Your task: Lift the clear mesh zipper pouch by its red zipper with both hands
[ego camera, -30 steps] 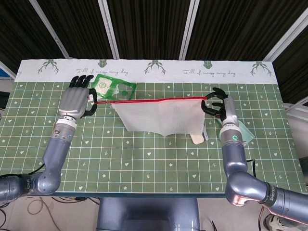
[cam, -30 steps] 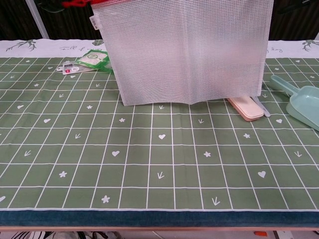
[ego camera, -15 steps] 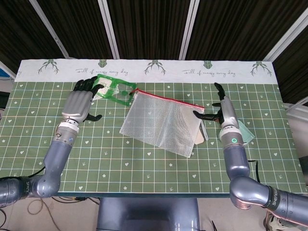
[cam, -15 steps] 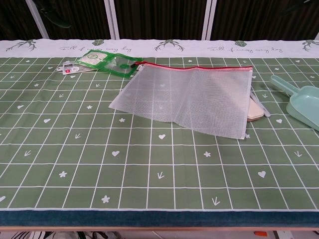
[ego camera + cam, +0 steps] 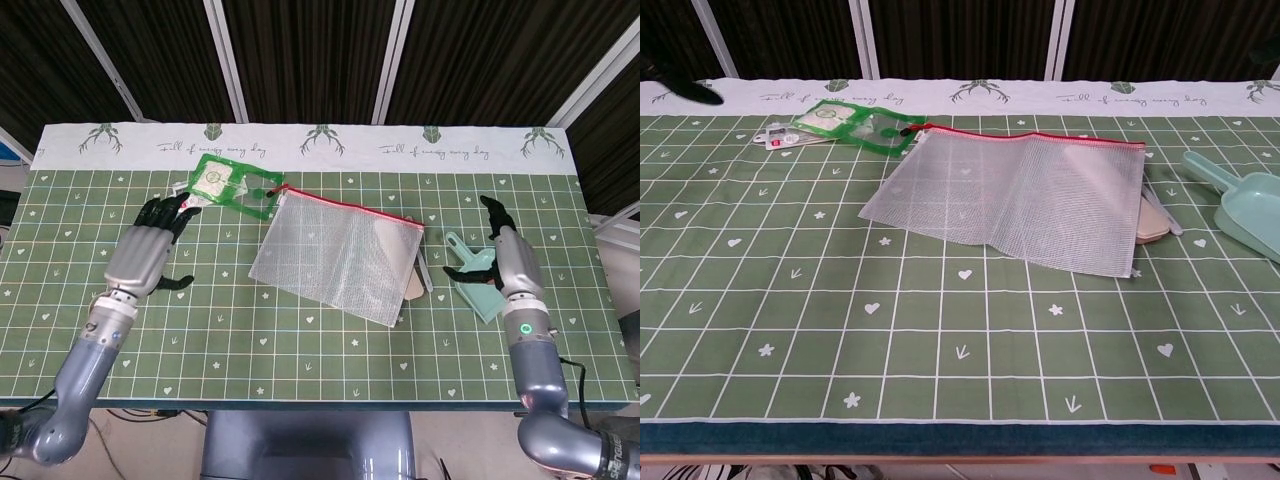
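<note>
The table (image 5: 300, 345) carries a green grid-patterned cloth. The clear mesh zipper pouch (image 5: 335, 254) lies flat near the table centre, with its red zipper (image 5: 350, 205) along the far edge. It partly covers a beige case (image 5: 1151, 222). A green packet (image 5: 235, 184) touches the pouch's far left corner. A teal scoop (image 5: 477, 274) lies right of the pouch. The left hand (image 5: 148, 249) is well left of the pouch, fingers spread, holding nothing. The right hand (image 5: 511, 262) is beside the scoop, fingers apart, holding nothing.
</note>
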Controlling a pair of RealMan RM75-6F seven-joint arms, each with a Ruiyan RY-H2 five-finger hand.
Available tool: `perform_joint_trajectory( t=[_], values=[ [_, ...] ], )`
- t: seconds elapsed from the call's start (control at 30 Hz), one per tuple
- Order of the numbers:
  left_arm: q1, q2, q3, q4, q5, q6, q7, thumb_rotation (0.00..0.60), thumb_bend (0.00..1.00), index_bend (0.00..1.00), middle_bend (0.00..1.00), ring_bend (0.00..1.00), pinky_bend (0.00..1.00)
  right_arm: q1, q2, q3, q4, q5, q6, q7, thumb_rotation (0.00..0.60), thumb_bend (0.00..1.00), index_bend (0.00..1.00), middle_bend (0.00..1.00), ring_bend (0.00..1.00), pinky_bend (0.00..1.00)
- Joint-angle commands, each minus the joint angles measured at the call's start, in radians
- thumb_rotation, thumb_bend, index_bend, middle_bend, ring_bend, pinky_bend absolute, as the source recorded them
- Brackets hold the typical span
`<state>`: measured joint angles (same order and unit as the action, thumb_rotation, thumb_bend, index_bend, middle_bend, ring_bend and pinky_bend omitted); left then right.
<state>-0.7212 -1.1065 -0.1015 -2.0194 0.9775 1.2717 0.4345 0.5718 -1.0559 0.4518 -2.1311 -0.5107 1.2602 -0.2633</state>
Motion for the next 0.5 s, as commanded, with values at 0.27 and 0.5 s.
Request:
perform_joint_trajectory(
  t=[0.27,0.5],
  values=[
    [0.295,0.034,0.261,0.128,0.383,0.165,-0.165,0.6,0.04,0.0,0.0,0.0,0.0,-0.328,0.133,-0.411,0.192,-0.767,0.095,0.095,0.6,0.07,0.0,0.0,0.0,0.21],
    [0.425,0.0,0.3,0.317,0.525,0.284,-0.287,0.6,0.04,0.0,0.0,0.0,0.0,-0.447,0.129,-0.486,0.363,-0.948,0.23,0.208,0.6,0.07,0.0,0.0,0.0,0.2]
  ],
)
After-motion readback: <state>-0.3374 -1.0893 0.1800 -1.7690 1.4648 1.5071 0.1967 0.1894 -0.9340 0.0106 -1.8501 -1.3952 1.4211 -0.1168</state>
